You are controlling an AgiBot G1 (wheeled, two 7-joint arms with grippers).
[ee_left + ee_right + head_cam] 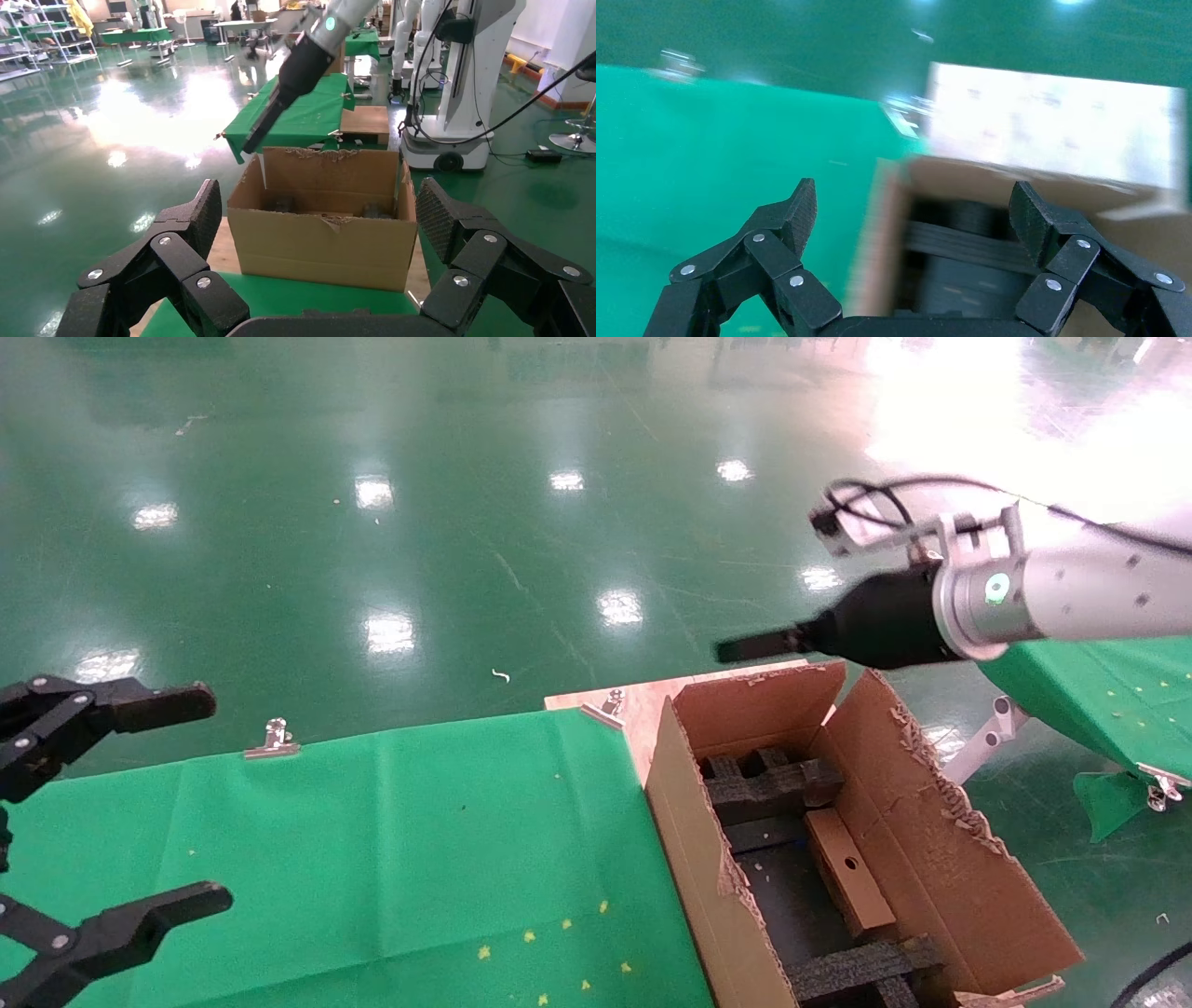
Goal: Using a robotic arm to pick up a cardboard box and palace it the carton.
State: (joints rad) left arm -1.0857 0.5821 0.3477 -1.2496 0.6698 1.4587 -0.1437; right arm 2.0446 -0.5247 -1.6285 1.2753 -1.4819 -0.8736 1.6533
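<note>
One box (849,885) lies inside the carton (941,859), long axis 11-to-5, at 6 o'clock from the arm (1052,593). Right claw (914,210) wide, empty; left claw (112,803) wide, parked at 9.

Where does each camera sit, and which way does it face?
Head view: high on the robot, facing forward and down at the carton holding the cardboard box; the left end effector and right end effector both show.
Left wrist view: behind the open left end effector, facing roughly level at the carton's outer wall.
Right wrist view: behind the open right end effector, facing down into the carton.
Shared: all three see the carton.
</note>
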